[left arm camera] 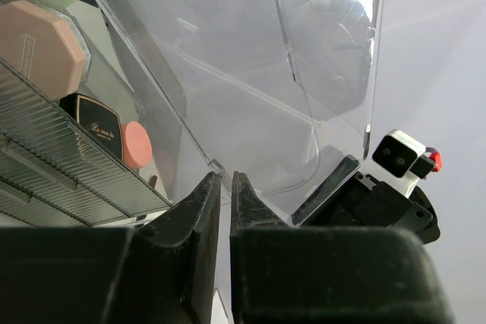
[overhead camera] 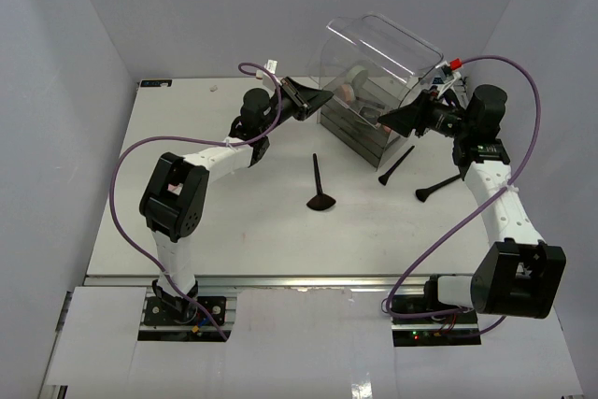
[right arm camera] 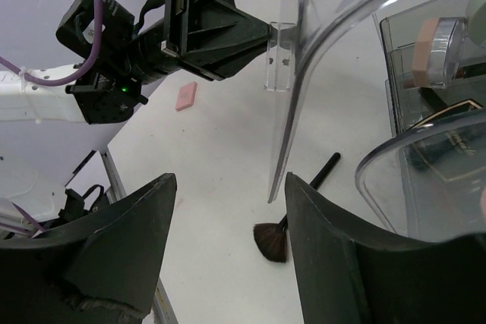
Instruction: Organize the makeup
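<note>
Beside box [overhead camera: 360,133], left tool [overhead camera: 327,98] pinches lid [overhead camera: 383,49], propping it open; right tool [overhead camera: 385,123] spread, empty. Fan brush [overhead camera: 322,199], brushes [overhead camera: 396,165] lie on surface [overhead camera: 234,231]. Loading step; next likely: right grasps lid edge.

This looks like a robotics lab test cell. A plain white bench [overhead camera: 262,231] is boxed in by bare pale walls [overhead camera: 56,91] on the left, far and right. Two black-and-white robot arms, the left arm [overhead camera: 177,198] and the right arm [overhead camera: 505,212], are mounted at the near edge beside an aluminium rail [overhead camera: 308,279]. They trail loose purple cables [overhead camera: 126,184], and a green indicator light [right arm camera: 124,89] glows on the left arm's wrist.
</note>
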`<state>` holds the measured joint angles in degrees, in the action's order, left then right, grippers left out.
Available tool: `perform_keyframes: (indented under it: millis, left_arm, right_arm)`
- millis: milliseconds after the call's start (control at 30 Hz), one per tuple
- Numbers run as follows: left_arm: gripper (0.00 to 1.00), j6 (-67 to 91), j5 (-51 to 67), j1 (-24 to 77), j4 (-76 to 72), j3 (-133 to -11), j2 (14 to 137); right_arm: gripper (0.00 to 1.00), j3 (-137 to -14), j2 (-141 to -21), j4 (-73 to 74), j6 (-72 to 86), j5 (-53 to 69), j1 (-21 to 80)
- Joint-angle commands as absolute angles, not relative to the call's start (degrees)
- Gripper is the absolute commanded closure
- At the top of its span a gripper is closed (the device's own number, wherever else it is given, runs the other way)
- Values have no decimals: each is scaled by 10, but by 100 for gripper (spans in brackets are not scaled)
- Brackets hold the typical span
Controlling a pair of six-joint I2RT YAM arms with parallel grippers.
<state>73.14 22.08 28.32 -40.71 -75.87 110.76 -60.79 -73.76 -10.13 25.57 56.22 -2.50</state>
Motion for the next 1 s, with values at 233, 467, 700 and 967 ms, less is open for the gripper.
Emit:
perform_keyframes:
  millis: [233,467,700,967]
  left_arm:
    - [100,731,239,278,-410,-802,1058]
    - [100,731,243,278,-407,-803,1061]
    - [86,726,248,277,-402,-807,1065]
    - [32,690,222,274,-399,-736,1005]
  right_arm:
    - [43,-649,-781,-127,267,548,-12]
    - [54,-654,-805,-153,284,559,-1]
    - [69,-660,-815,-167,293,572,-1]
    - [92,-659,-811,-193,310,582,-1]
